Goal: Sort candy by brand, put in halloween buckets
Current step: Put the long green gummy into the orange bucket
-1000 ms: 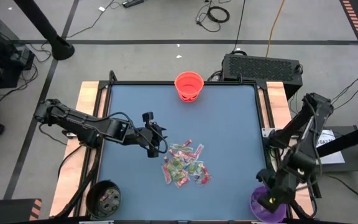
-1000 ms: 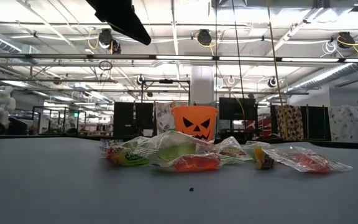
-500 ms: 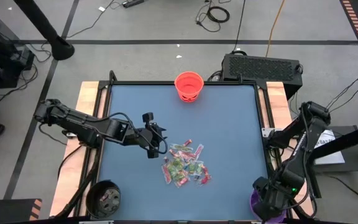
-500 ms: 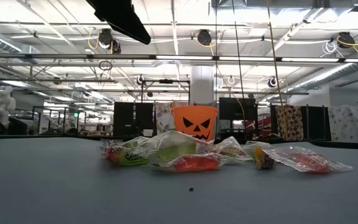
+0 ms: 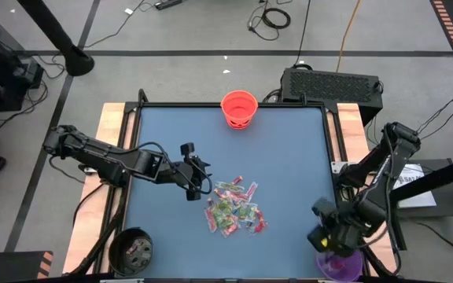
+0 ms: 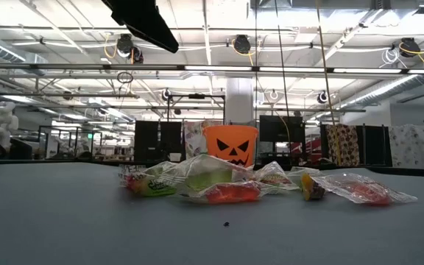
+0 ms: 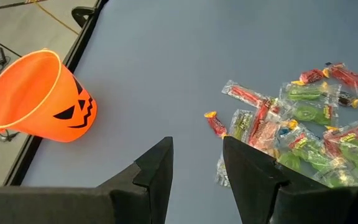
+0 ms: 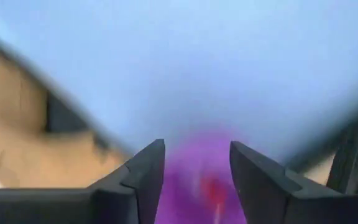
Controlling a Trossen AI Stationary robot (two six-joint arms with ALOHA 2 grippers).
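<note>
Blue-grey table (image 5: 289,173) seen from above, with cables on the surrounding floor. Candy (image 5: 233,207) lies in a loose heap slightly toward 6 o'clock from the table's centre: red, green and pink wrappers, some overlapping. Orange bucket (image 5: 239,108), with a jack-o'-lantern face, stands upright at the 12 o'clock edge; black bucket (image 5: 131,249) sits at the 7 o'clock corner with a few sweets inside; purple bucket (image 5: 340,263) sits at the 5 o'clock corner. Left gripper (image 5: 201,181) hangs well above the table at 11 o'clock of the heap, fingers parted and empty. Right gripper (image 5: 322,236) hangs over the purple bucket's rim, fingers likewise parted with nothing between them; something red shows blurred inside that bucket.
</note>
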